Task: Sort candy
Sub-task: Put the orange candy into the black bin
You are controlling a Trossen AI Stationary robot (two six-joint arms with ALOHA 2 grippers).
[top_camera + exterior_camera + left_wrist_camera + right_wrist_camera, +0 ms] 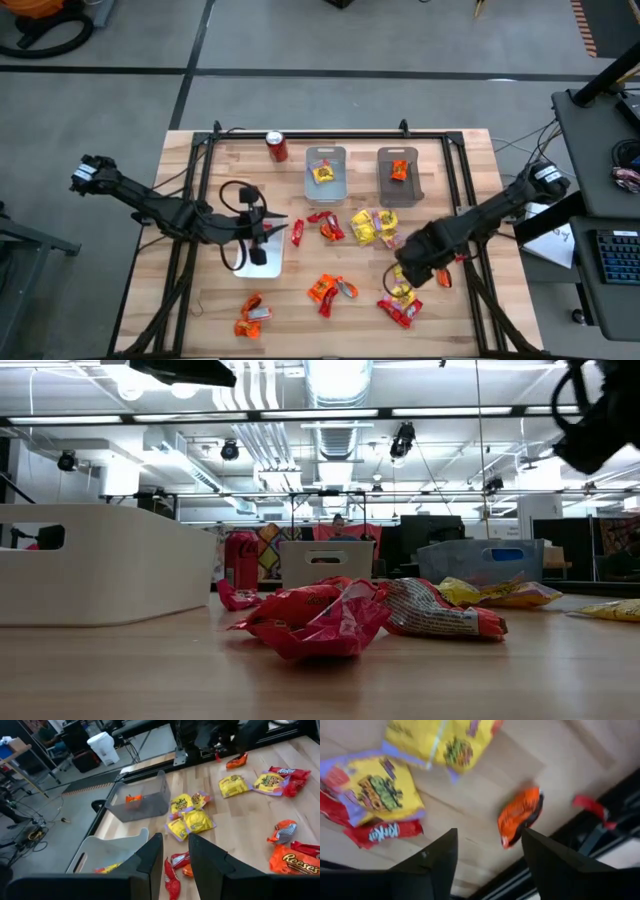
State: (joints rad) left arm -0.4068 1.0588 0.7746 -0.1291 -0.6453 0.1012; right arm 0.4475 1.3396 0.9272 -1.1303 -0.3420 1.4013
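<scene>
Candy packets lie loose on the wooden table (300, 320): red ones (328, 226), yellow ones (372, 226), orange ones (328, 290). My left gripper (270, 233) (176, 842) is open above the white tray (262, 265), with a red packet (170, 876) on the table beyond its fingertips. My right gripper (408, 270) (490, 837) is open over the table's right part. An orange packet (519, 817) lies below and between its fingers, untouched. Yellow packets (380, 790) and a red one (382, 832) lie beside it.
A light tray (325, 185) holds a yellow packet (322, 173). A grey tray (400, 190) holds an orange packet (398, 170). A red soda can (277, 147) stands at the far edge. A black frame rail (465, 190) runs along the table's right side.
</scene>
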